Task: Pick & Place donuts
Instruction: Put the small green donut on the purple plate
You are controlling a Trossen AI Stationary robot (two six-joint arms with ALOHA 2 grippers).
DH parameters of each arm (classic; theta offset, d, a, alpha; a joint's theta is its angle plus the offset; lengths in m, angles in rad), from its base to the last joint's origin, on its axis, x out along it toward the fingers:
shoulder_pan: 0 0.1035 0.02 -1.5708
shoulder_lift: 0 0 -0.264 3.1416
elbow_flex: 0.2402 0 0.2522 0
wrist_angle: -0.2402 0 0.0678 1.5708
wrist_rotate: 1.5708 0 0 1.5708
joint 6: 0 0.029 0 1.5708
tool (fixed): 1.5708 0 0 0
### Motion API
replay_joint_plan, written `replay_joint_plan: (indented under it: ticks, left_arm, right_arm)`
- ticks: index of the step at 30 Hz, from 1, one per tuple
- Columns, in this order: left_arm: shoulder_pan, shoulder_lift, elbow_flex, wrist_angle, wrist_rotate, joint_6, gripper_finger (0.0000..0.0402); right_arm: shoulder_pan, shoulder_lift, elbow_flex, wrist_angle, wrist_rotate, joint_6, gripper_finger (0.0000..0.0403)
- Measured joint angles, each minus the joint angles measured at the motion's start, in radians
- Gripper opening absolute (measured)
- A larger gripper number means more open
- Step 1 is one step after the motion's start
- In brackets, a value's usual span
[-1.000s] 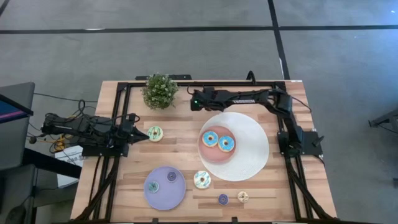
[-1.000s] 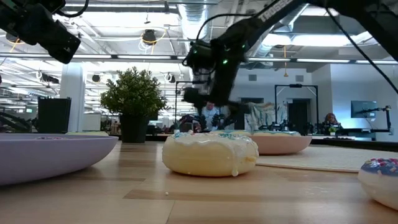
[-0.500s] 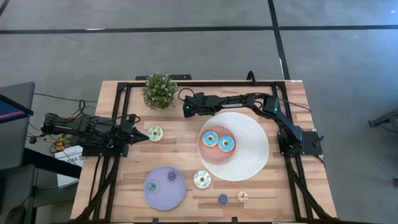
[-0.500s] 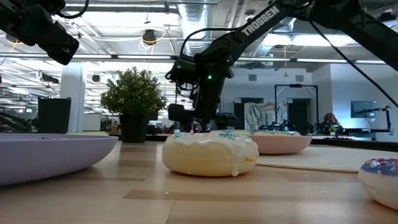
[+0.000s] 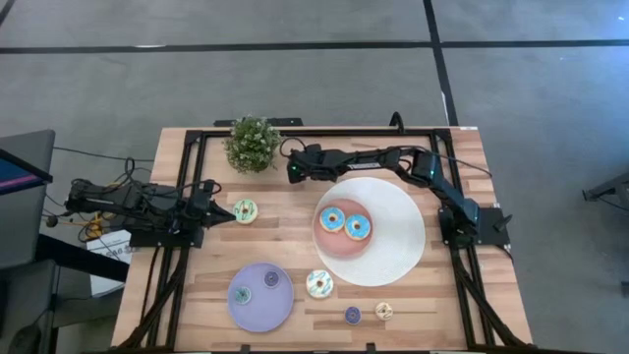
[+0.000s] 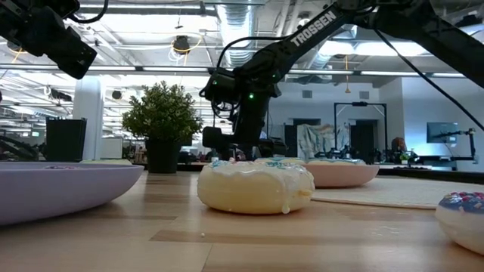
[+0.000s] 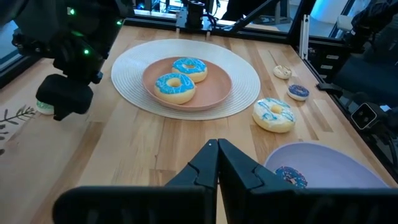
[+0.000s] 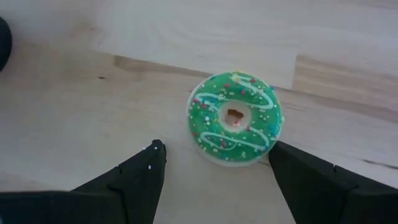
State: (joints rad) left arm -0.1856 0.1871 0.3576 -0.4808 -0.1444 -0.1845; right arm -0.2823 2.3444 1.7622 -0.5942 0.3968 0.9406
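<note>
1. Near the counter's far edge, beside a potted plant, the right hand points down from its outstretched arm, fingers spread wide and holding nothing.
2. Directly below it, in the right wrist view, a green-iced donut lies flat on the wood, framed between the two fingertips. Whether either finger touches it cannot be told. From above, the hand hides this donut.
3. At the counter's left edge, the left hand has its fingers pressed together and empty, its tip just beside a pale-green donut lying on the wood.
4. At the centre, two blue-iced donuts sit side by side on a pink plate, which rests on a round white mat, well apart from both hands.
5. Toward the near edge, a lavender plate carries two tiny rings.
6. A teal-iced donut lies on bare wood just beside the lavender plate.
7. Near the front edge, a tiny purple ring and a tiny tan ring lie close together.
</note>
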Motion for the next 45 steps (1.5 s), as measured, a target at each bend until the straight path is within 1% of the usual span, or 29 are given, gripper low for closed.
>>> replay_joint_plan:
  ticks: [6, 13, 18, 23, 30, 34, 41, 45]
  left_arm:
    - [0.000, 0.000, 0.000, 0.000, 0.000, -0.001, 0.0000]
    - [0.000, 0.000, 0.000, 0.000, -0.001, -0.013, 0.0000]
    - [0.000, 0.000, 0.000, 0.000, -0.001, -0.013, 0.0000]
    - [0.000, 0.000, 0.000, 0.000, -0.002, -0.014, 0.0000]
    - [0.000, 0.000, 0.000, 0.000, -0.002, -0.014, 0.0000]
    - [0.000, 0.000, 0.000, 0.000, -0.002, -0.014, 0.0000]
    - [0.000, 0.000, 0.000, 0.000, -0.002, -0.014, 0.0000]
    - [0.000, 0.000, 0.000, 0.000, -0.002, -0.014, 0.0000]
  right_arm:
    - [-0.003, 0.000, 0.000, 0.005, 0.003, 0.036, 0.0279]
    - [-0.005, 0.000, -0.004, 0.011, 0.042, 0.121, 0.0278]
    - [-0.011, 0.001, -0.006, 0.011, 0.056, 0.107, 0.0273]
    - [-0.011, 0.001, -0.006, -0.001, 0.065, 0.107, 0.0255]
    - [-0.014, 0.001, -0.006, -0.029, 0.072, 0.107, 0.0209]
    - [-0.014, 0.001, -0.006, -0.039, 0.075, 0.106, 0.0190]
    - [-0.014, 0.000, -0.006, -0.054, 0.074, 0.055, 0.0182]
    - [-0.015, -0.003, -0.006, -0.067, 0.049, 0.044, 0.0184]
